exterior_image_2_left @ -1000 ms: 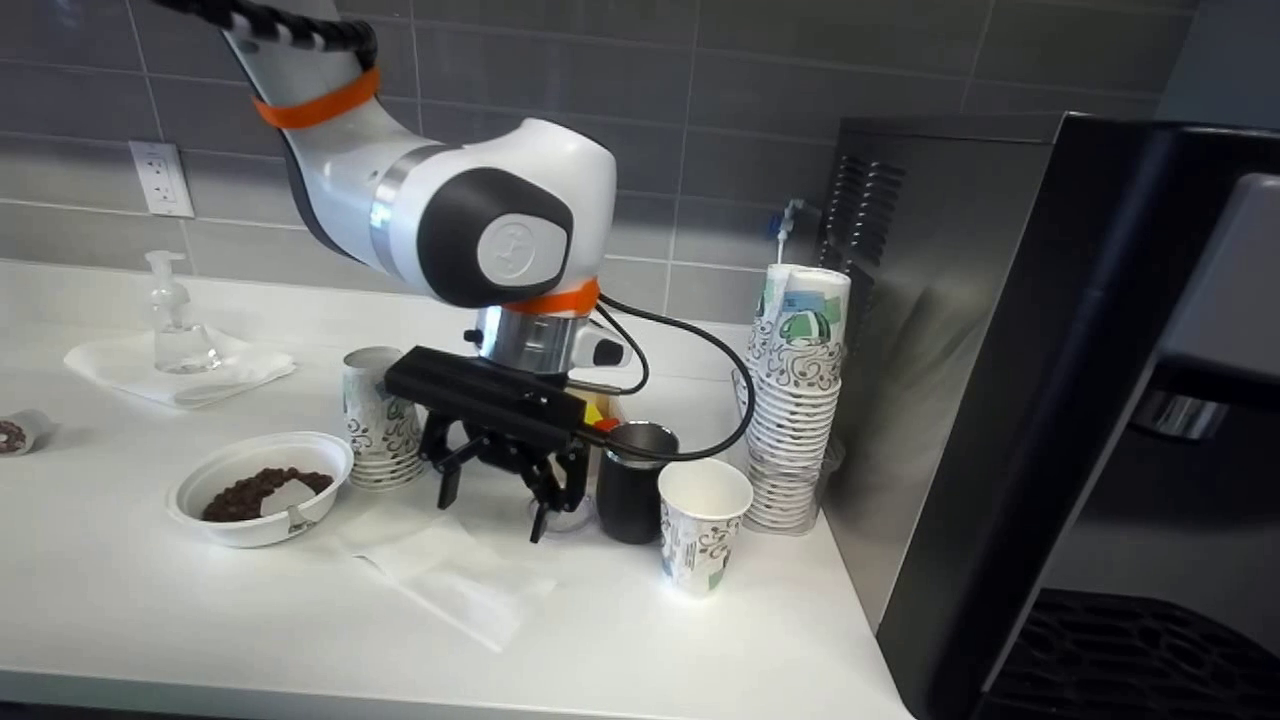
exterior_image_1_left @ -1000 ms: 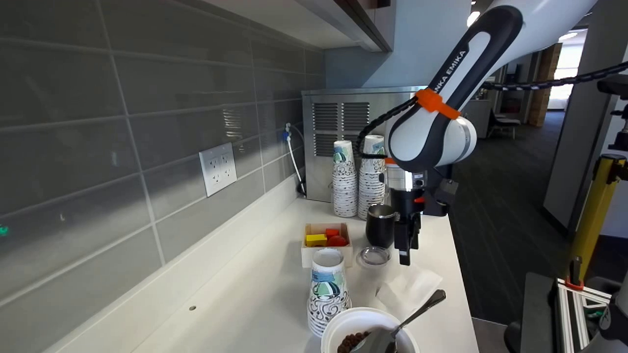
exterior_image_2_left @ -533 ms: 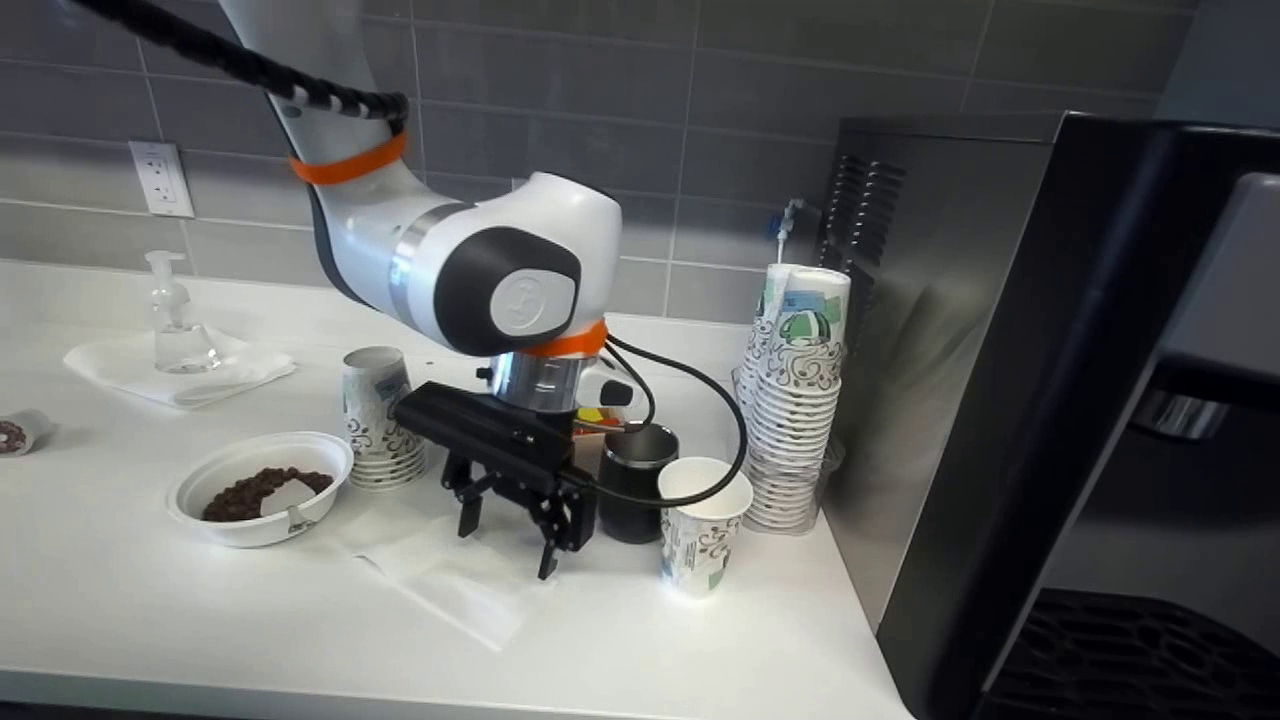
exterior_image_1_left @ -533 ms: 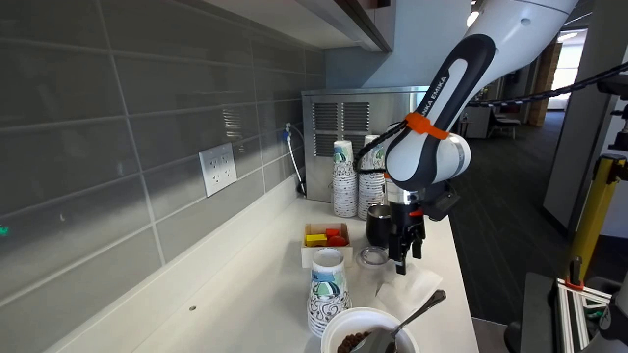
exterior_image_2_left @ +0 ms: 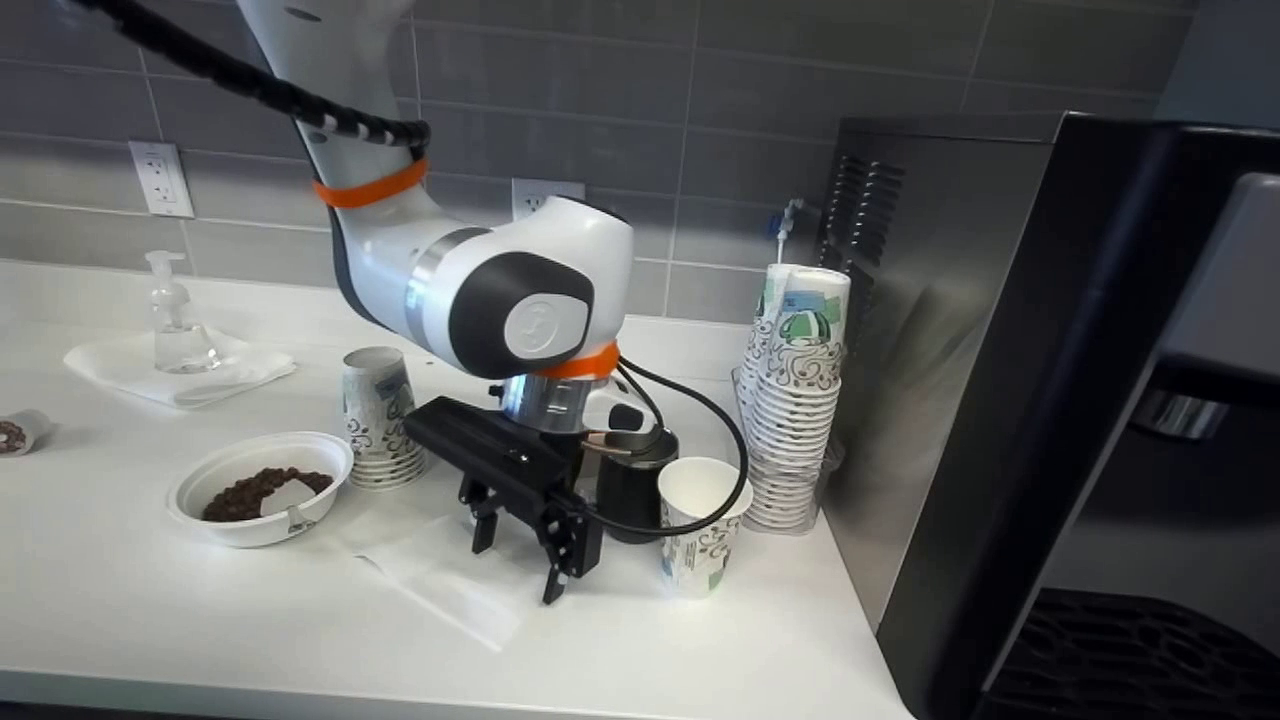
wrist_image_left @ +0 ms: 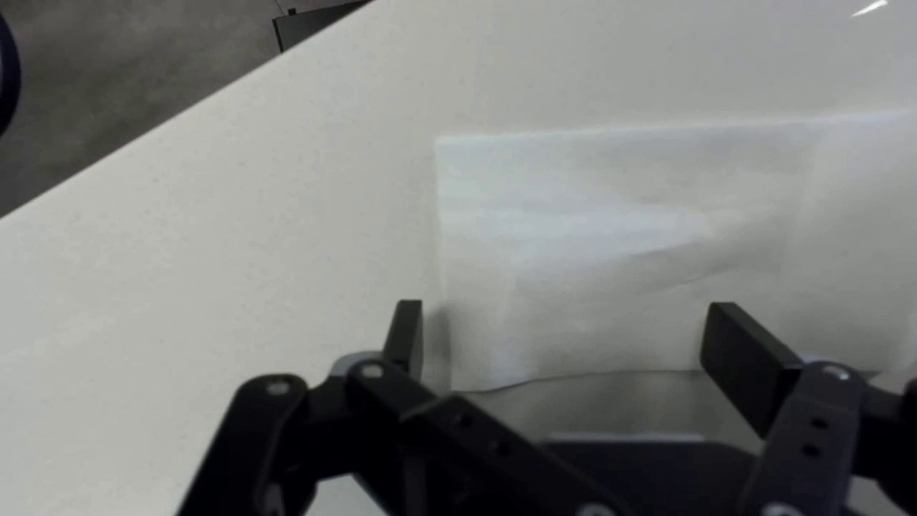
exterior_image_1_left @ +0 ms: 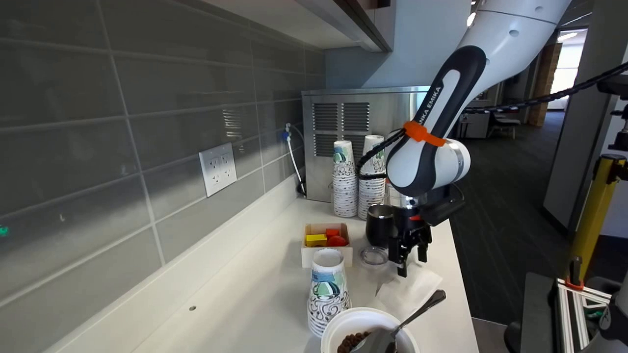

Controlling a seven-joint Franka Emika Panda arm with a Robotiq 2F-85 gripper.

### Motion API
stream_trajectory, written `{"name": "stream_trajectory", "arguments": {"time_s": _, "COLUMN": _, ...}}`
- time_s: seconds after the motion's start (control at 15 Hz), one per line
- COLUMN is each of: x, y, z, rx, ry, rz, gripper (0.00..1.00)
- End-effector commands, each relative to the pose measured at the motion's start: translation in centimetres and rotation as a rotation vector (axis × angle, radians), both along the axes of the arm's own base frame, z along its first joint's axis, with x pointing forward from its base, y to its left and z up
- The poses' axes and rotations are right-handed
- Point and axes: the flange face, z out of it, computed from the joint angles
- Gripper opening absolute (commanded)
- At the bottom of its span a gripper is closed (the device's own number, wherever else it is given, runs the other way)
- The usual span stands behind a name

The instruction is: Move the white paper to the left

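the crumpled white paper (wrist_image_left: 609, 251) lies under the gripper (wrist_image_left: 564, 315), whose fingers (wrist_image_left: 408, 337) stand spread wide. in the wrist view it fills the middle and right of the frame: the finger at frame left stands just past the paper's edge, the one at lower right shows over it. whether either tip touches the paper or the counter (wrist_image_left: 251, 236), i can't tell.

in both exterior views the gripper is above one end of the paper, and the white bowl (exterior_image_1_left: 363, 318) of brown balls (exterior_image_1_left: 351, 340) stands near the other end. its spoon (exterior_image_1_left: 425, 308) juts out into the way; at the bottom middle of an exterior view the handle crosses in front of the paper's lower right edge. just beside the bowl is a short stack of patterned cups (exterior_image_1_left: 326, 294).

in an exterior view a clear lid (exterior_image_1_left: 374, 255) lies just left of the gripper; above it in the frame is the black tumbler (exterior_image_1_left: 379, 229), partly hidden, and farther left a small box (exterior_image_1_left: 306, 256) with yellow and red blocks (exterior_image_1_left: 316, 240). right of the gripper in an exterior view stands a lone cup (exterior_image_2_left: 700, 550), then tall cup stacks (exterior_image_2_left: 797, 440) beside the steel machine (exterior_image_2_left: 930, 330).

well apart, at the upper left of an exterior view, a pump bottle (exterior_image_2_left: 183, 345) stands on a second white sheet (exterior_image_2_left: 250, 368).
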Motion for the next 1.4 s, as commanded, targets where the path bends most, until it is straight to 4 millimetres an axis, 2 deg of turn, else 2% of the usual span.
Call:
{"name": "stream_trajectory", "arguments": {"time_s": 0.0, "x": 0.3, "y": -0.5, "z": -0.4, "rx": -0.021, "ry": -0.003, "rz": -0.044, "gripper": 0.73}}
{"name": "stream_trajectory", "arguments": {"time_s": 0.27, "x": 0.3, "y": -0.3, "z": -0.8, "rx": -0.020, "ry": -0.005, "rz": -0.058, "gripper": 0.42}}
{"name": "stream_trajectory", "arguments": {"time_s": 0.6, "x": 0.1, "y": -1.2, "z": -0.5, "rx": -0.030, "ry": -0.005, "rz": -0.092, "gripper": 0.05}}
{"name": "stream_trajectory", "arguments": {"time_s": 0.67, "x": 0.0, "y": -1.5, "z": -0.2, "rx": -0.039, "ry": -0.003, "rz": -0.100, "gripper": 0.00}}
{"name": "stream_trajectory", "arguments": {"time_s": 1.0, "x": -0.6, "y": -1.5, "z": 1.9, "rx": -0.142, "ry": 0.021, "rz": -0.129, "gripper": 0.00}}
{"name": "stream_trajectory", "arguments": {"time_s": 1.33, "x": -1.8, "y": -0.9, "z": 5.3, "rx": -0.296, "ry": 0.133, "rz": -0.137, "gripper": 0.00}}
